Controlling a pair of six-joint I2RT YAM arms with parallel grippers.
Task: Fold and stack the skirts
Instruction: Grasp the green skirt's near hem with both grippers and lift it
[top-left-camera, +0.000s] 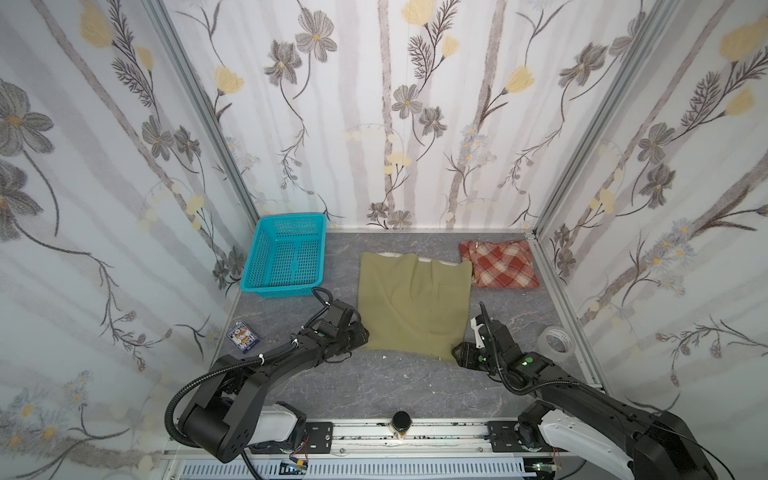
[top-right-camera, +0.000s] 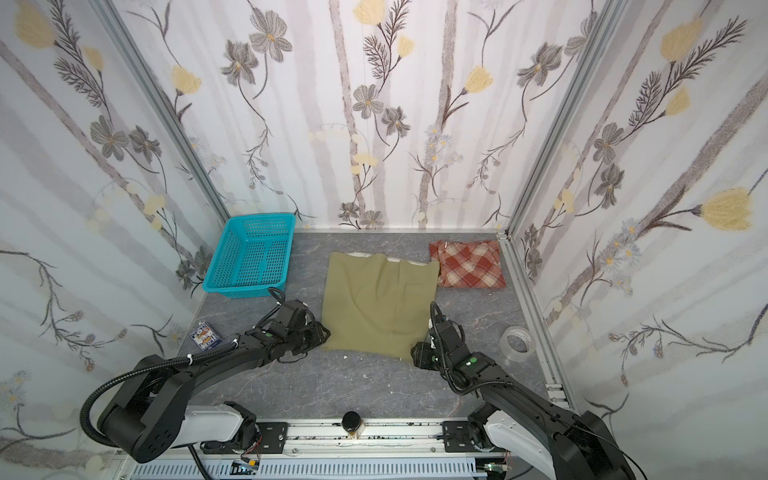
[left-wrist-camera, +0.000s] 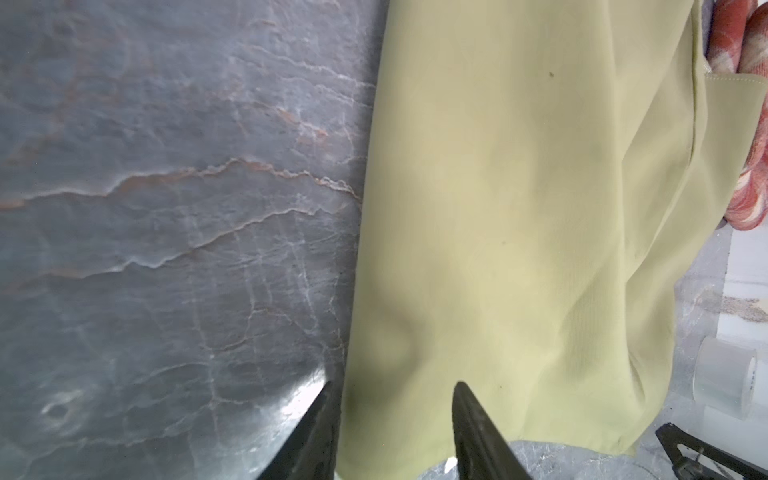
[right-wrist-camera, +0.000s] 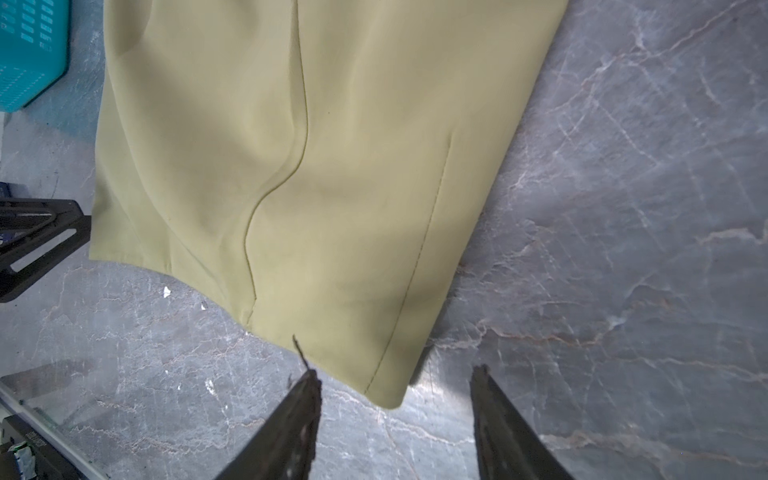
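Across the middle of the grey, marble-patterned desk (top-left-camera: 415, 386) lies the olive-green skirt (top-left-camera: 415, 303). It is spread flat, a thin matte cloth with a stitched seam down its length and a few soft ripples, and a sliver of white shows at its far edge. It looks light and limp to me, apt to sag and slide on that smooth top. I'd take it by the two near hem corners, where the stitched edge gives some body. At the far right, seemingly touching the olive skirt's far corner, the plaid skirt (top-left-camera: 500, 264) sits folded into a plump, fuzzier bundle of rust-red and cream. The left fingers (left-wrist-camera: 465, 411) stand apart, straddling the olive skirt's near left edge and not clamped on it. The right fingers (right-wrist-camera: 305, 399) are apart too, with the near right corner just ahead of them.
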